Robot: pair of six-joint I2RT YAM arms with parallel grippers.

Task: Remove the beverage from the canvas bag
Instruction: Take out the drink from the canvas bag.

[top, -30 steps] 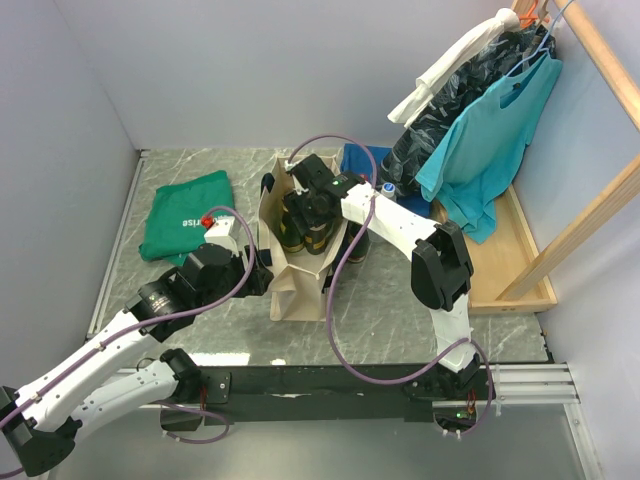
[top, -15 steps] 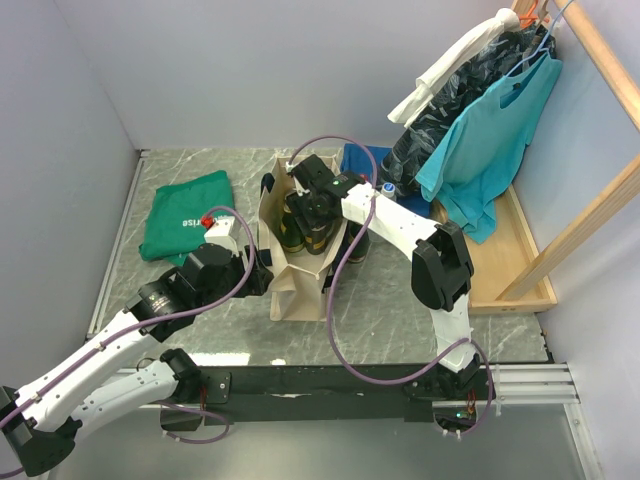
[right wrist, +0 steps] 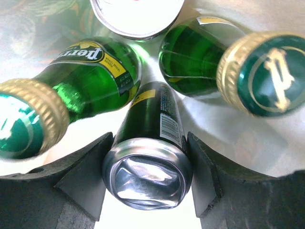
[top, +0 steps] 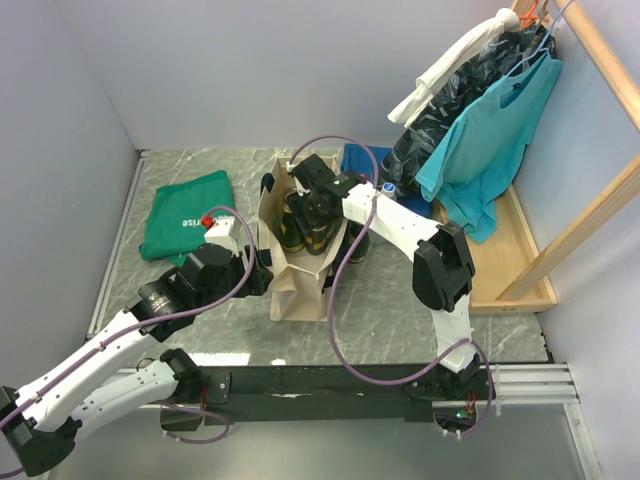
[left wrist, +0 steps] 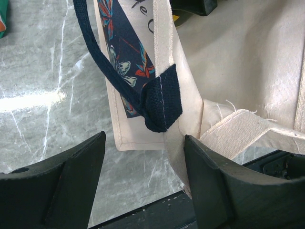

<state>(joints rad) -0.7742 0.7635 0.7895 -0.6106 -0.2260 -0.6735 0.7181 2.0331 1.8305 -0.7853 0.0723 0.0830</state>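
The canvas bag [top: 300, 285] stands upright in the middle of the table [top: 400, 310], mouth open to the top. The right pincer [right wrist: 148, 143] is sunk inside it and clenched on a dark can [right wrist: 147, 179] – a finger pressed against each side just below the can's rim. The can leans between 2 green bottles [right wrist: 90, 71] with gold caps, and the pale top of another can [right wrist: 138, 14] shows behind them. All of them sit inside the bag.

The left pincer [left wrist: 144, 139] is up at the bag's left rim – released, jaws spread. Between them hangs the spot where a navy handle [left wrist: 109, 71] is stitched on; the canvas hem brushes one finger. A folded green T-shirt [top: 185, 215] lies well off to the left.
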